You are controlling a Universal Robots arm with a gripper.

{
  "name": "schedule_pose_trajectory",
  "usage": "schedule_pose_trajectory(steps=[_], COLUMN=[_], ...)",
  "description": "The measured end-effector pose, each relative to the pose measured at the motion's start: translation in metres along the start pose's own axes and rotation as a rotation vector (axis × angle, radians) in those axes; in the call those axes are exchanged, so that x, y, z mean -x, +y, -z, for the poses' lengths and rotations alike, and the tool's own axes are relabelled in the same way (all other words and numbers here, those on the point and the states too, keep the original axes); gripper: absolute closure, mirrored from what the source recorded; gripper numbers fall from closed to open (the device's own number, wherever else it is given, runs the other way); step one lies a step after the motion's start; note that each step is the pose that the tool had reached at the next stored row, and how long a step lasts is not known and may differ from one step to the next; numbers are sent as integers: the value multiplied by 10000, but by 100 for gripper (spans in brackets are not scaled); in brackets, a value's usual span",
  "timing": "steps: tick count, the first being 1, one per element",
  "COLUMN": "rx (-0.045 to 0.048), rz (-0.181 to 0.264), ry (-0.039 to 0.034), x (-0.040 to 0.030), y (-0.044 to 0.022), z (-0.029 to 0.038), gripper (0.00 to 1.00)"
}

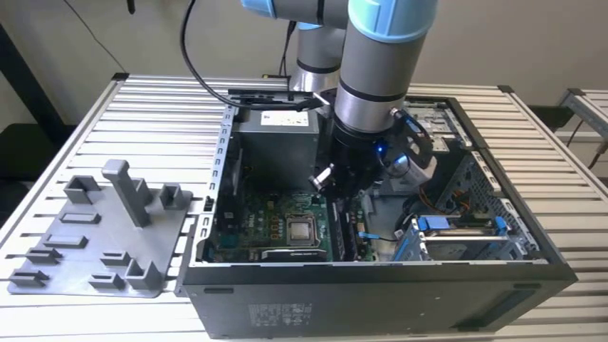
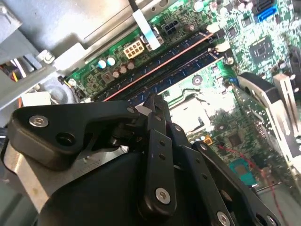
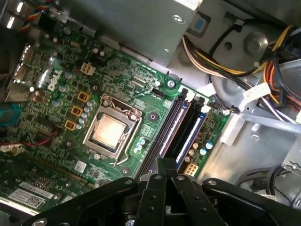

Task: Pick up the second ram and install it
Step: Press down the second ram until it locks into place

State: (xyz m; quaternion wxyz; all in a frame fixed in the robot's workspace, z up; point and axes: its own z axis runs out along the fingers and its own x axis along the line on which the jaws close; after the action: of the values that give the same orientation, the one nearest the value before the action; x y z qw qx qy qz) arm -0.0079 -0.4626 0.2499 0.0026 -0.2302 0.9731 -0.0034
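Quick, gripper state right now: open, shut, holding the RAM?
Gripper: fingers together, shut; nothing visibly held, poised over the motherboard's memory slots.

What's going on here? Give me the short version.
A robot arm reaches down into an open computer case on the slatted table. Its end effector hangs just above the memory slots, beside the processor socket on the green motherboard. It holds nothing. The grey fixture tray sits outside the case, on the exterior view's left.
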Motion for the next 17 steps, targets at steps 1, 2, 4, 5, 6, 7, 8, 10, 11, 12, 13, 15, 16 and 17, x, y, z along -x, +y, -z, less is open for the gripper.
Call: schedule_pose_trajectory(steps=[1,2,4,5,6,7,8,10,11,12,13,15,16,17], rx=[0,1,2,2,3,3,3,4,3,3,4,4,4,5], rz=[163,319,621,785,954,1101,1245,1519,1652,1784,1912,2172,2311,2463], ry=[-1,-3,-5,-7,-7,-9,-10,-14,-15,-16,-19,-22,-23,-24], x=[0,0,-1,-1,-2,-2,-3,-6,-7,-9,-11,-15,-16,-18], y=[0,0,1,1,1,1,2,3,3,4,5,7,8,9], z=[0,0,0,0,0,0,0,-2,-2,-3,-5,-8,-9,-11], gripper=[89,89,89,89,89,89,89,89,89,89,89,89,89,89])
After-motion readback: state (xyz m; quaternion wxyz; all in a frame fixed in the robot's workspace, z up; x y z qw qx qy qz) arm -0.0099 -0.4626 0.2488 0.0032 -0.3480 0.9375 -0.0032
